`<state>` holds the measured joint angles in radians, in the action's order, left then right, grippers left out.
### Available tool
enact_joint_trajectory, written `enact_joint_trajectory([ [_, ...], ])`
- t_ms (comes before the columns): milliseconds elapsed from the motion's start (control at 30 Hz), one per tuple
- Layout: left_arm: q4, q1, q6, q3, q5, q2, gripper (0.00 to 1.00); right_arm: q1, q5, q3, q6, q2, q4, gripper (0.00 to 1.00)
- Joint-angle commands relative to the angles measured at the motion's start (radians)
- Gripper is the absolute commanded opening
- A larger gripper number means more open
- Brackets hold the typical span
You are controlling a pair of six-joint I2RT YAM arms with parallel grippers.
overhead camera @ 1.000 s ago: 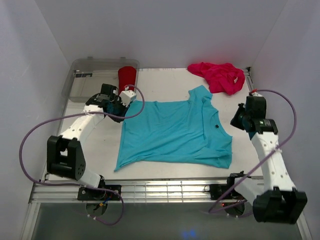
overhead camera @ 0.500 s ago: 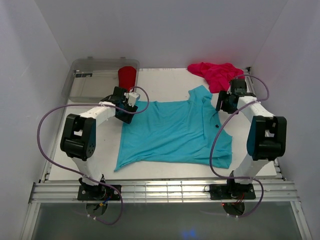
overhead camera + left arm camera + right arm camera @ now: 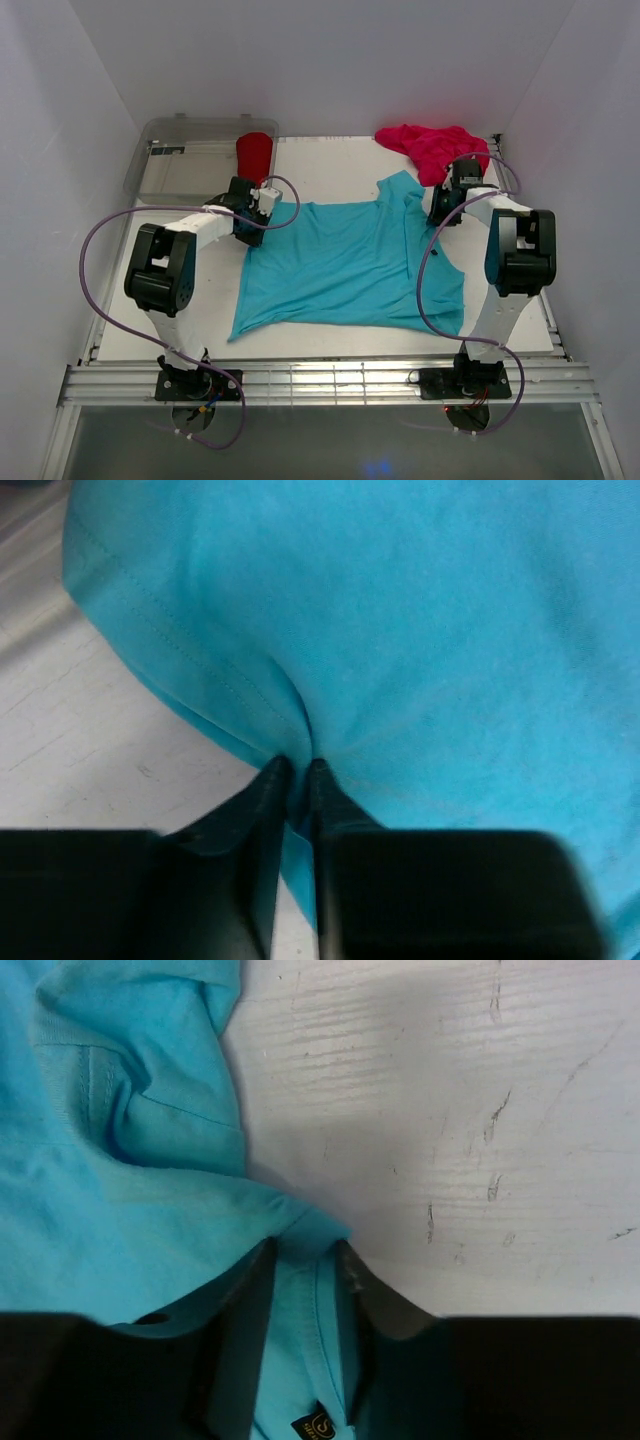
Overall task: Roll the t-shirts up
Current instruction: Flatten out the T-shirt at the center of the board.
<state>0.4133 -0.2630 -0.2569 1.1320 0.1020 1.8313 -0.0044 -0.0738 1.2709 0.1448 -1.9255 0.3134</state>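
Your left fingers [image 3: 240,830] pinch tight an edge of the turquoise-blue cloth t-shirt [image 3: 420,630]; your right fingers [image 3: 238,1335] clamp another fold.

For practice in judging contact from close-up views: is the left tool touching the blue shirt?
Touching. The left wrist view shows the left tool closed on a puckered fold of the blue shirt, with cloth pinched between its tips.

I see 3 shirts on the white table [image 3: 330,165]: the turquoise t-shirt [image 3: 345,265] spread flat mid-table, the pink t-shirt [image 3: 435,150] crumpled far right, the red t-shirt [image 3: 255,152] bunched far left beside a clear bin [image 3: 180,160]
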Motion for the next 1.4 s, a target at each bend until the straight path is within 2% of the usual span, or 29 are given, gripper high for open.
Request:
enact_joint_trajectory([
  [0,0.015,0.001,0.002,-0.028,0.022,0.031,0.25,0.003,-0.009,0.001,0.010,-0.026,-0.039,0.33],
  [67,0.019,0.001,0.004,-0.029,0.034,0.029,0.12,0.003,0.021,-0.004,0.015,-0.035,-0.031,0.14],
  [100,0.019,0.001,0.002,-0.032,0.038,0.028,0.04,0.003,0.038,-0.002,0.018,-0.041,-0.025,0.08],
  [133,0.021,0.001,0.004,-0.034,0.036,0.028,0.00,0.003,0.054,-0.002,0.025,-0.038,-0.020,0.08],
  [267,0.010,0.004,0.001,-0.049,-0.021,0.020,0.00,-0.043,0.144,-0.015,0.042,0.000,-0.010,0.08],
  [400,0.012,0.036,-0.004,-0.051,-0.067,0.000,0.00,-0.098,0.163,-0.013,0.059,0.054,-0.002,0.08],
  [567,0.012,0.036,-0.001,-0.060,-0.035,-0.024,0.00,-0.108,0.140,0.001,0.052,0.045,0.013,0.08],
  [967,0.009,0.036,-0.016,-0.049,-0.064,-0.027,0.00,-0.134,0.229,-0.008,0.059,0.049,0.076,0.08],
  [1000,0.010,0.036,-0.019,-0.046,-0.053,-0.029,0.00,-0.135,0.223,-0.004,0.047,0.056,0.082,0.09],
  [1033,0.015,0.036,-0.030,-0.038,-0.041,-0.029,0.00,-0.135,0.212,0.005,0.042,0.057,0.093,0.20],
  [1067,0.031,0.036,-0.034,-0.031,-0.026,-0.030,0.01,-0.134,0.195,0.024,0.036,0.057,0.102,0.28],
  [1100,0.044,0.034,-0.041,-0.023,-0.010,-0.032,0.20,-0.132,0.195,0.030,0.038,0.069,0.122,0.41],
  [1167,0.082,0.034,-0.050,-0.003,0.021,-0.046,0.37,-0.129,0.216,0.018,0.044,0.100,0.130,0.51],
  [1200,0.091,0.033,-0.056,0.002,0.027,-0.053,0.48,-0.131,0.226,0.006,0.056,0.141,0.136,0.57],
  [1267,0.120,0.033,-0.073,0.009,0.039,-0.075,0.55,-0.131,0.258,-0.024,0.068,0.190,0.147,0.59],
  [1367,0.163,0.033,-0.094,0.018,0.045,-0.125,0.57,-0.131,0.298,-0.044,0.105,0.284,0.202,0.59],
])
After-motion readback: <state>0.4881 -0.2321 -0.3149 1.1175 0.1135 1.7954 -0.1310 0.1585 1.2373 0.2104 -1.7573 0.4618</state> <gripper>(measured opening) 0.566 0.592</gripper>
